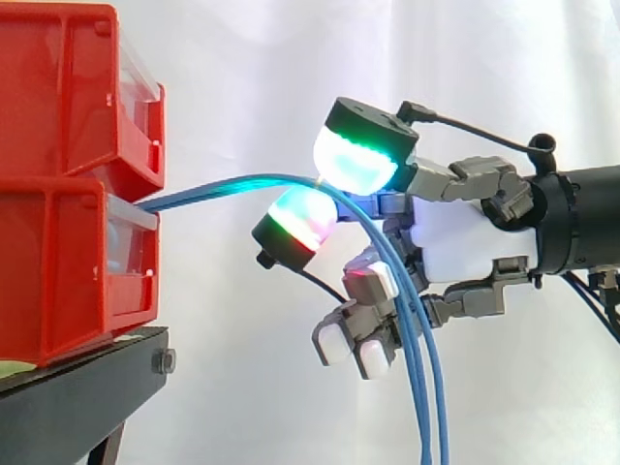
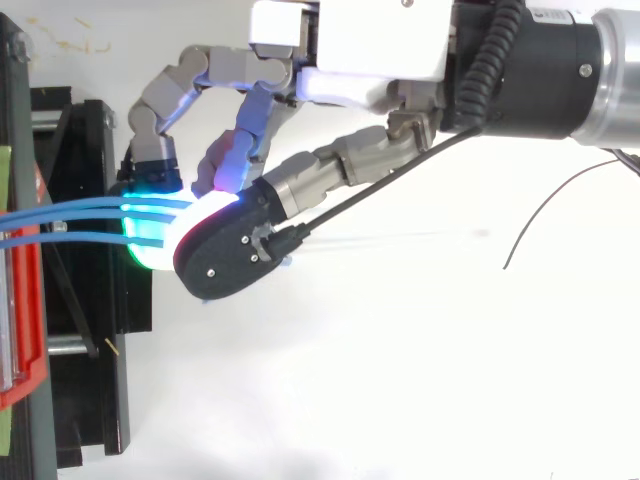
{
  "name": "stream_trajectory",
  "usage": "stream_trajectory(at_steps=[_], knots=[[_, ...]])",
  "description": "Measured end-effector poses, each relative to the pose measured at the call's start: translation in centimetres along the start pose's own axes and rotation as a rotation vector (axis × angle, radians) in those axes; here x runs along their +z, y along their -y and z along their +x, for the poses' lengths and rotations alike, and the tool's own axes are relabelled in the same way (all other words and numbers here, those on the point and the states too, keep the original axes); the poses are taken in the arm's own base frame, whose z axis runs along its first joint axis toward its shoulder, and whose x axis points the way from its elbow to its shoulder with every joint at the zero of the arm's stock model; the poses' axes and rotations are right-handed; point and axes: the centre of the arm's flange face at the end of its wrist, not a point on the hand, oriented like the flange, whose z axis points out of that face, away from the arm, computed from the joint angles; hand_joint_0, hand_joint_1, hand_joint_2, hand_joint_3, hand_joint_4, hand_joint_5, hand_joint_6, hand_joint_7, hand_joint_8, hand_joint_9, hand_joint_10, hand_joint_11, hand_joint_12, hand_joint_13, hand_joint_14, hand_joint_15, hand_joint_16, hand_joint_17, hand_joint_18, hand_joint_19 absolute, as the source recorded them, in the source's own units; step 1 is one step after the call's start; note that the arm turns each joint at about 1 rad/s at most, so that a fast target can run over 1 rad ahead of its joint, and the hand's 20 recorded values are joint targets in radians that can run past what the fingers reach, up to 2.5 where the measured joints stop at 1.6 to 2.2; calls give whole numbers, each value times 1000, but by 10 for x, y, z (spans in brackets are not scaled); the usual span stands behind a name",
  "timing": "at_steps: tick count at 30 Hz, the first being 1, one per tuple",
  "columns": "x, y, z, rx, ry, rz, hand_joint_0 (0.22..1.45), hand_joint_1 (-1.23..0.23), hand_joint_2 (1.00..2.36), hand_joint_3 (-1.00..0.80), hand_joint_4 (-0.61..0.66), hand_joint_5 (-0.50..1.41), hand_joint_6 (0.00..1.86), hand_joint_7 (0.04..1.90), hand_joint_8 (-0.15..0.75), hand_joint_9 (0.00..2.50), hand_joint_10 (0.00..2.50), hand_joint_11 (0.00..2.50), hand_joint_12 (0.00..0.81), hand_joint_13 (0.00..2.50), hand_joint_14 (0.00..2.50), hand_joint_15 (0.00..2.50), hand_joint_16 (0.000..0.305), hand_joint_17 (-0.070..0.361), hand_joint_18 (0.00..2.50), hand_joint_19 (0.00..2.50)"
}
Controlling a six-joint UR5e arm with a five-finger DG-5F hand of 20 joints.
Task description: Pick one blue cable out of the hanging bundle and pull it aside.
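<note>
**Between the glowing pads: blue cables pinched**

In the side view I see the hand (image 1: 465, 232) reaching in from the right, approx level with the gap between two stacked red bins (image 1: 58, 97). Two fingertips (image 1: 356, 160) are closed toward each other: the upper pad glows cyan-green, and the lower one just beneath it glows magenta, red and green. The blue cables (image 1: 208, 188) run out from between the bins on the far side of those pads, arch up, and pass thru the narrow gap between them. Behind the pads, toward the palm, the strands drop steeply and hang down past the other fingers. Those fingers are curled below the pinch, with white and red tips, and hold nothing.

Seen from the top, several blue strands (image 2: 85, 206) lie side by side and vanish under the pads. I can't tell whether one strand or more is actually clamped.

Below the bins, well apart from the fingers, is a black stand (image 1: 87, 378). A white curtain (image 1: 242, 58) is the bkgd.
</note>
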Motion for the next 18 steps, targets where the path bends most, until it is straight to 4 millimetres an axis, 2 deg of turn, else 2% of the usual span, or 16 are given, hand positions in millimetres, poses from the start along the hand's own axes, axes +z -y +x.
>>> stream_trajectory(at_steps=[5, 7, 8, 11, 12, 15, 18], knots=[[0, 1, -1, -1, 0, 3, 459, -548, 1000, -500, -60, -136, 912, 810, 290, 1222, 19, 768, 373, 886, 20, 590, 50, 111, 757, 694], [-1, 1, -1, -2, -4, 8, 501, -601, 1000, -500, -69, -138, 909, 831, 281, 1207, 19, 783, 359, 871, 20, 604, 46, 103, 727, 704], [-1, 1, -1, -2, -6, 11, 572, -674, 1003, -459, -76, -137, 906, 864, 251, 1203, 23, 800, 339, 875, 21, 609, 42, 94, 722, 722], [-2, 2, -1, -2, -8, 14, 654, -809, 1012, -367, -83, -146, 922, 856, 249, 1190, 21, 811, 332, 883, 21, 609, 40, 90, 770, 699], [-2, 2, -1, -2, -8, 15, 676, -829, 1012, -362, -104, -150, 930, 844, 247, 1182, 21, 812, 330, 887, 22, 604, 39, 89, 776, 698], [-2, 2, -1, -2, -8, 16, 754, -868, 1009, -408, -195, -153, 935, 967, 244, 1183, 18, 818, 325, 897, 22, 593, 38, 85, 813, 668], [-2, 2, -2, -2, -8, 17, 788, -869, 1000, -500, -271, -161, 954, 936, 247, 1185, 20, 809, 320, 896, 21, 587, 37, 84, 829, 643]])
